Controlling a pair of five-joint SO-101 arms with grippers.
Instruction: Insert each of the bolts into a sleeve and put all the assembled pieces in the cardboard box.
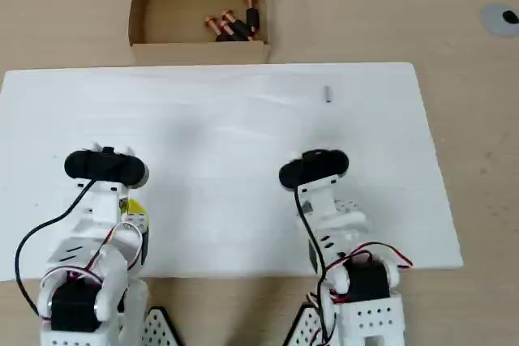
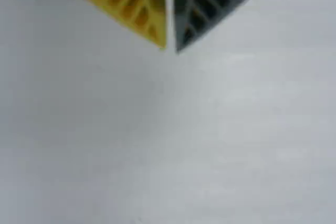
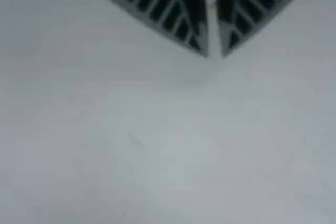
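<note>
The open cardboard box point(image 1: 147, 7) stands at the far edge of the table, and several copper-and-black assembled pieces point(image 1: 233, 25) lie in its right half. Both arms are folded back near the front edge over the white sheet point(image 1: 235, 160). My left gripper point(image 2: 170, 46), with one yellow and one dark finger, is shut with nothing in it and points down at the bare sheet. My right gripper point(image 3: 212, 53), with two dark fingers, is also shut on nothing, only a thin slit between its tips.
A small grey piece point(image 1: 328, 94) lies on the white sheet towards its far right. A grey disc point(image 1: 501, 19) sits on the wooden table at the far right edge. The arms' bases and cables crowd the front edge.
</note>
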